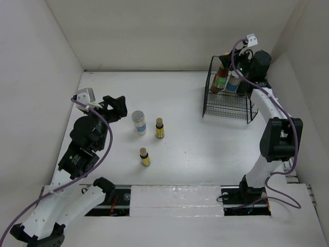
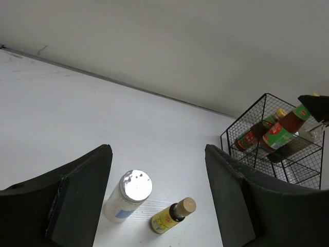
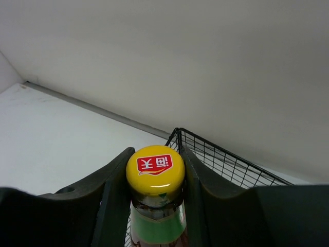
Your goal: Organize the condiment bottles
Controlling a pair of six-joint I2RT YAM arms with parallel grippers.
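Setting: a white-walled enclosure around a white counter (image 1: pixel 195 149), with a black wire basket (image 1: pixel 229 109) at its far right.
Right tool (image 3: pixel 156 180): closed snugly on the neck of a yellow-capped bottle (image 3: pixel 157 226) with a red-and-green label, held upright at the basket's rear left corner. Whether the bottle's base rests on the wire floor cannot be told.
Basket contents: a second yellow-capped bottle (image 2: pixel 254 135) leans inside.
Left tool (image 2: pixel 157 175): jaws spread about halfway and gripping nothing, hanging above the left of the counter.
Loose items: a silver-lidded jar (image 1: pixel 138 122) just beside the left tool, one small yellow-labelled bottle (image 1: pixel 160 128) near the jar, and another (image 1: pixel 145 157) closer to the arms.
Step in hand: likely placing the held bottle into the basket.
Next move: probably lower the bottle until it stands, then release without tipping its neighbour. The left tool is idle, held still well above the counter and pointing sideways.
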